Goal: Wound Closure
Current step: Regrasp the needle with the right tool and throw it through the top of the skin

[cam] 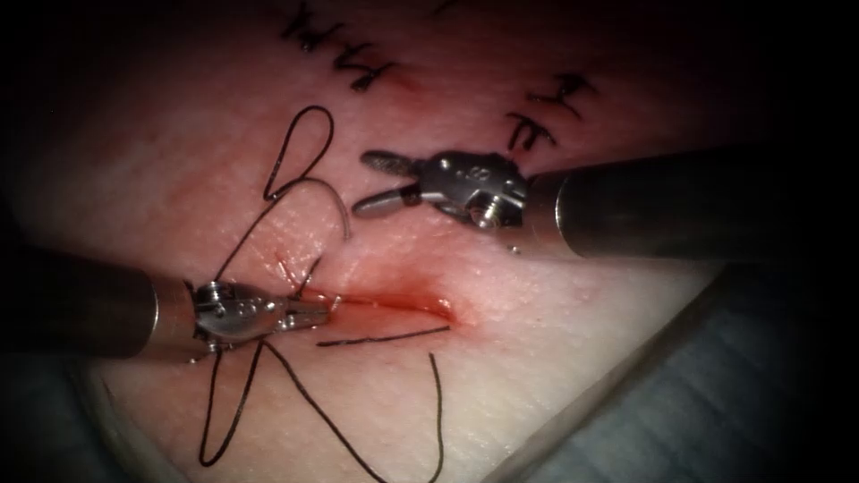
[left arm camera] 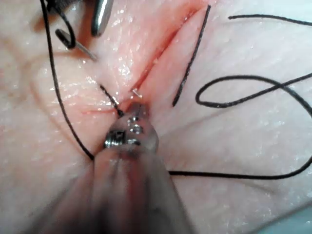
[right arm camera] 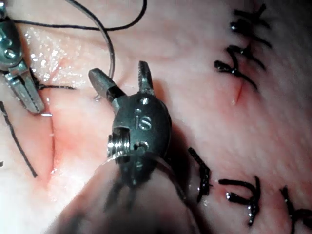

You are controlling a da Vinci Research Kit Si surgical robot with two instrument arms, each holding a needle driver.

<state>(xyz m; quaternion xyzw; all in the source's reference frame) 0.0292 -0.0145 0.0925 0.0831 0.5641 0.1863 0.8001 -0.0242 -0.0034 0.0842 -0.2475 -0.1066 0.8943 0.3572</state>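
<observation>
The cut (cam: 403, 304) lies open in the tissue (cam: 537, 340) with red fluid along it. My left tool (cam: 329, 309) is at the cut's left end, jaws shut beside a short piece of thread (left arm camera: 111, 99); its tip (left arm camera: 137, 108) touches the tissue there. The curved needle (cam: 333, 195) lies free on the tissue above the cut's left end, held by neither tool, with thread (cam: 300, 148) looping from it. My right tool (cam: 362, 183) hovers just right of the needle, jaws open and empty (right arm camera: 118, 70).
Finished dark stitches (cam: 358, 63) (cam: 546, 116) cross older cuts farther back. A loose thread piece (cam: 385, 338) lies just below the cut, and long thread loops (cam: 233, 402) trail over the near tissue. Grey-blue drape (cam: 680, 402) borders the tissue at the lower right.
</observation>
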